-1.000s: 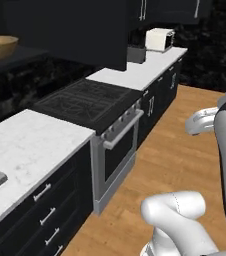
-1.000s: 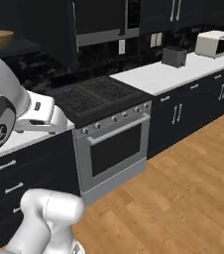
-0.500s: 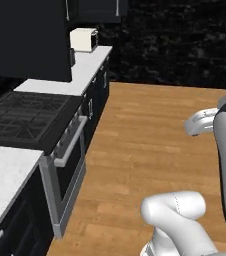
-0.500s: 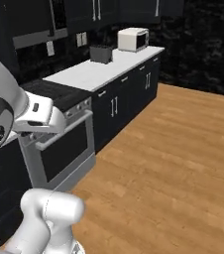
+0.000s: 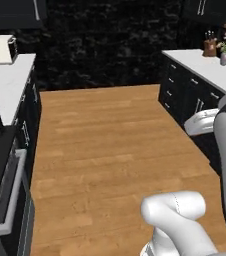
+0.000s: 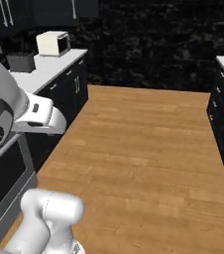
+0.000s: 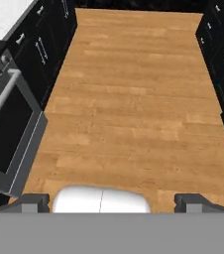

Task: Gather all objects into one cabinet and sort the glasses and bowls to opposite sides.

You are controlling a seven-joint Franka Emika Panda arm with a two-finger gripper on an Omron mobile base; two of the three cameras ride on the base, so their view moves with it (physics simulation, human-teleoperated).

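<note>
Overhead, end effector [image 7: 112,201] spread open and empty, plank wood floor [image 7: 134,109], glossy black base cabinets [image 7: 44,44], steel-trimmed oven [image 7: 10,134]

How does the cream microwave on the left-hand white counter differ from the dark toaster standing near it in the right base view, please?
The cream boxy microwave is pale, while the dark boxy toaster is near black. The microwave looks larger than the toaster. The microwave stands farther along the white countertop, and the toaster sits nearer the robot. Both rest upright on that same countertop, above black base cabinets.
</note>
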